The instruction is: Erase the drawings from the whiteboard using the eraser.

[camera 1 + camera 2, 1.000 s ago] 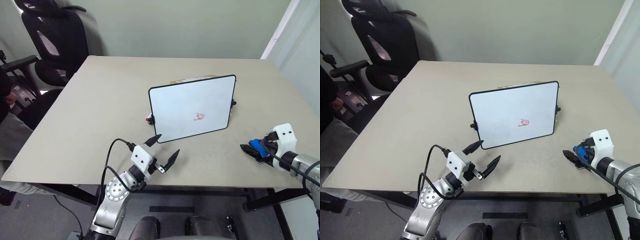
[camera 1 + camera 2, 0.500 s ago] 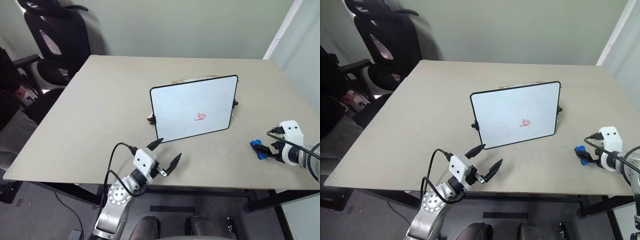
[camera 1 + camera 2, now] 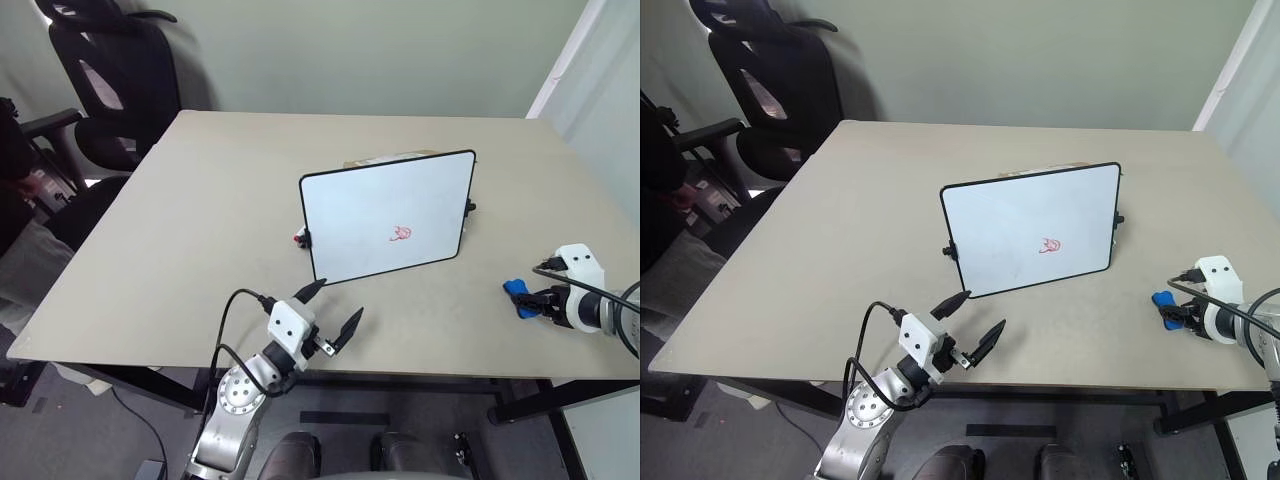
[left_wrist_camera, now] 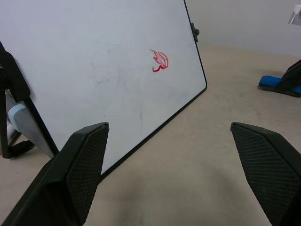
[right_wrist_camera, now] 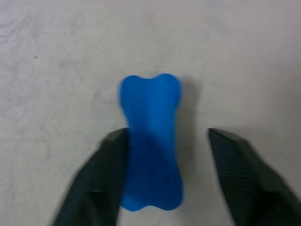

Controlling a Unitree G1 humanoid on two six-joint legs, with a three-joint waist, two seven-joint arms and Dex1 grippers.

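Right gripper straddling the blue eraser at the table's right edge; left gripper spread wide, empty, facing the whiteboard.

Head views: the whiteboard [image 3: 388, 213] stands propped near table [image 3: 200, 220] centre, a red scribble [image 3: 400, 234] toward its lower right. Left gripper [image 3: 331, 305] sits at 7 o'clock from the board, near the front edge, fingers well apart, holding nothing. Blue eraser [image 3: 517, 296] lies on the table at 4 o'clock from the board, well apart from it; right gripper [image 3: 534, 300] is at it. An office chair [image 3: 105, 80] stands at 10 o'clock beyond the table.
Left wrist view: scribble [image 4: 160, 60] unerased on the board [image 4: 94, 70]; the eraser [image 4: 273, 83] lies flat past the board's edge.
Right wrist view: eraser [image 5: 150, 136] between the two fingers [image 5: 101, 183]; one finger touches its side, a gap shows at the other. Partly closed, not clamped.
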